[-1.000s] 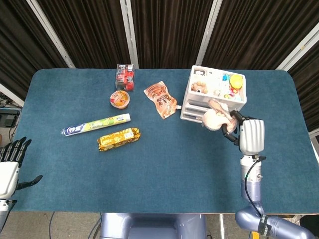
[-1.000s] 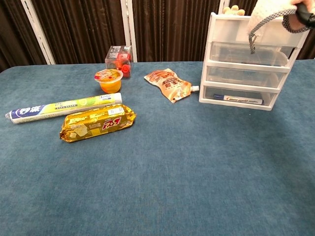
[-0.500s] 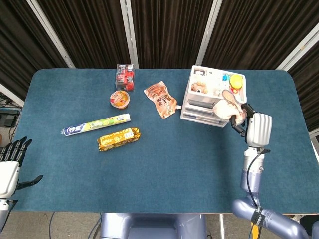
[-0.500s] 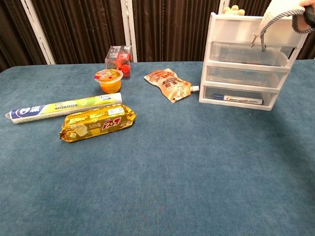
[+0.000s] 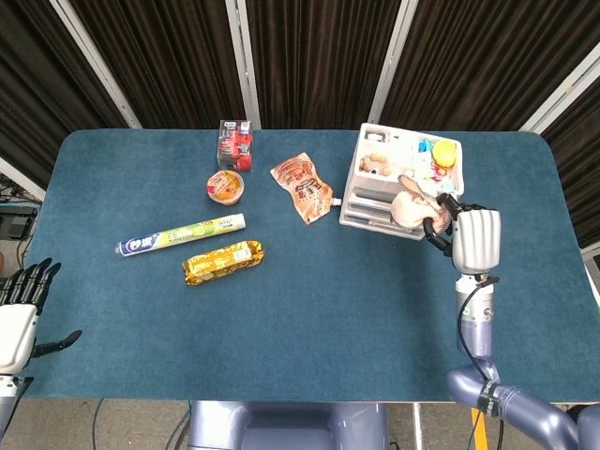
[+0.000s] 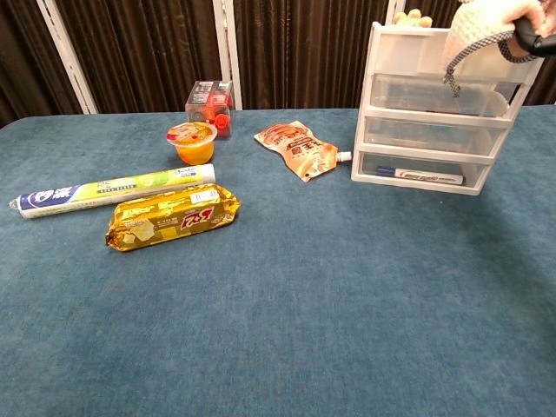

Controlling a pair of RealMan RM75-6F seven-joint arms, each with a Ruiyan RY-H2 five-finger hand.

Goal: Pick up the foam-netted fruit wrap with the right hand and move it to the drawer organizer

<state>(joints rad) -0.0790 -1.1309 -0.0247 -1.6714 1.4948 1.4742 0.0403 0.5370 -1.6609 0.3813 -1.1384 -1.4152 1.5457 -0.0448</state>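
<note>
My right hand [image 5: 466, 236] grips the foam-netted fruit wrap [image 5: 412, 206], a pale pink-white bundle with a checked trim, held in the air at the front right of the white drawer organizer [image 5: 375, 192]. In the chest view the foam-netted fruit wrap [image 6: 479, 31] hangs in front of the drawer organizer's [image 6: 417, 130] top drawer, with only the fingertips [image 6: 540, 42] of my right hand showing at the frame's edge. My left hand [image 5: 19, 305] hangs open off the table's front left corner.
On the blue table lie an orange pouch [image 5: 302, 186], a jelly cup [image 5: 226, 186], a clear box of red items [image 5: 235, 143], a long packaged roll and a gold snack pack [image 5: 222, 261]. Small items fill the organizer's top tray [image 5: 412, 157].
My right hand, still holding the wrap, moved right and toward the organizer, then drifted slightly back left. The wrap now hangs at the organizer's front right. The left hand stayed put.
</note>
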